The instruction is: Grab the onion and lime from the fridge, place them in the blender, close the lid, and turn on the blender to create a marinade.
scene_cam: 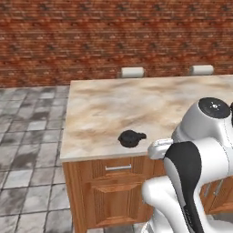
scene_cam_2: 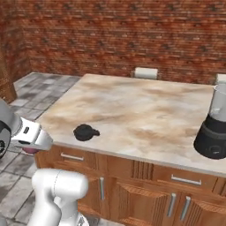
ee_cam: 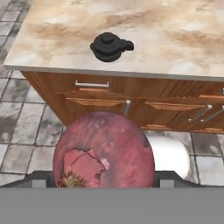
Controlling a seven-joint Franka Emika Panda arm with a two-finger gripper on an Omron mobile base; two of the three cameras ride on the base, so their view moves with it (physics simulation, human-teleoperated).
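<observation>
A big red onion [ee_cam: 105, 148] sits between the fingertips of my gripper [ee_cam: 104, 179], which is shut on it in front of the counter's near edge. A sliver of the onion [scene_cam_2: 29, 150] shows under the hand at the left of the right base view. The black lid [ee_cam: 109, 46] lies flat on the marble counter [ee_cam: 175, 52] near its front left corner, also seen from the base as the lid [scene_cam: 131, 138] and the lid [scene_cam_2: 85, 132]. The blender [scene_cam_2: 215, 128] stands uncovered at the counter's right end. The lime and the fridge are out of view.
Wooden drawers and doors with silver handles [ee_cam: 92, 84] face me below the countertop. Two white stool tops [scene_cam: 132, 72] [scene_cam: 201, 69] stand behind the far edge, before a brick wall. Grey tiled floor [scene_cam: 27, 136] spreads to the left.
</observation>
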